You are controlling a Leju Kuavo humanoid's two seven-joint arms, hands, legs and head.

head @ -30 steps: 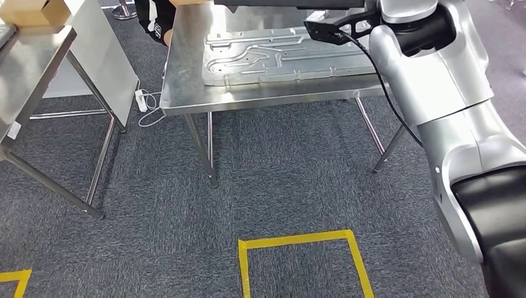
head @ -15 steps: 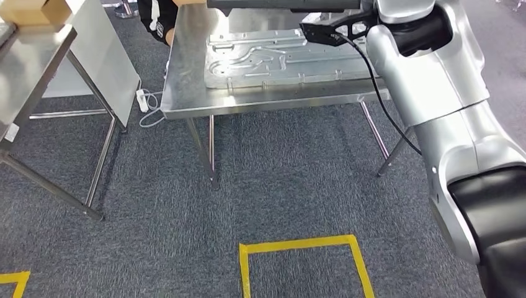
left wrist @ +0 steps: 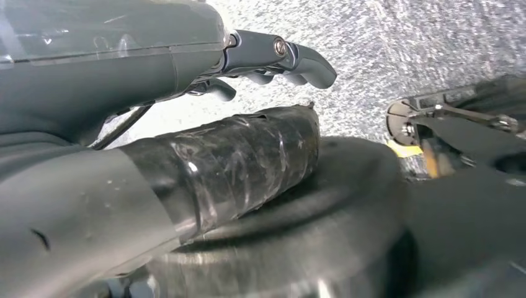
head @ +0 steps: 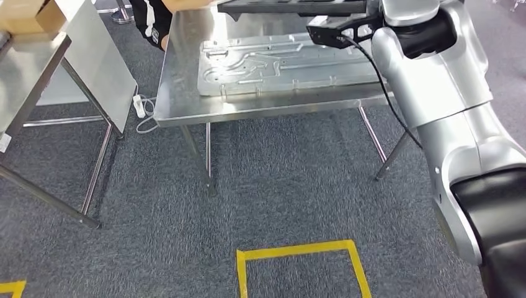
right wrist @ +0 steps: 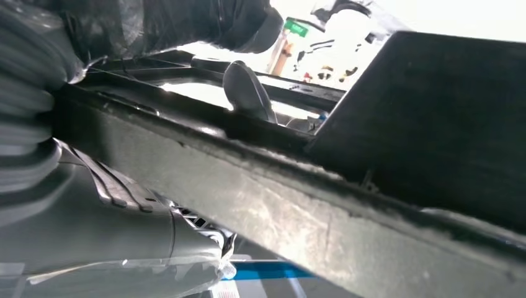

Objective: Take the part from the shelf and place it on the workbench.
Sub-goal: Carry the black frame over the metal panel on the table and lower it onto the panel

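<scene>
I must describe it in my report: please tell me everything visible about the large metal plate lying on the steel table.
The metal plate is a wide, flat, silvery panel, apparently aluminium, with raised curving channels and ribs on its face. It lies flat on the steel table, covering much of the top, its long side parallel to the near edge. A dark part hangs above its far side; whether they touch cannot be told.

metal plate [head: 288, 59] covering workbench [head: 186, 105] top
</scene>
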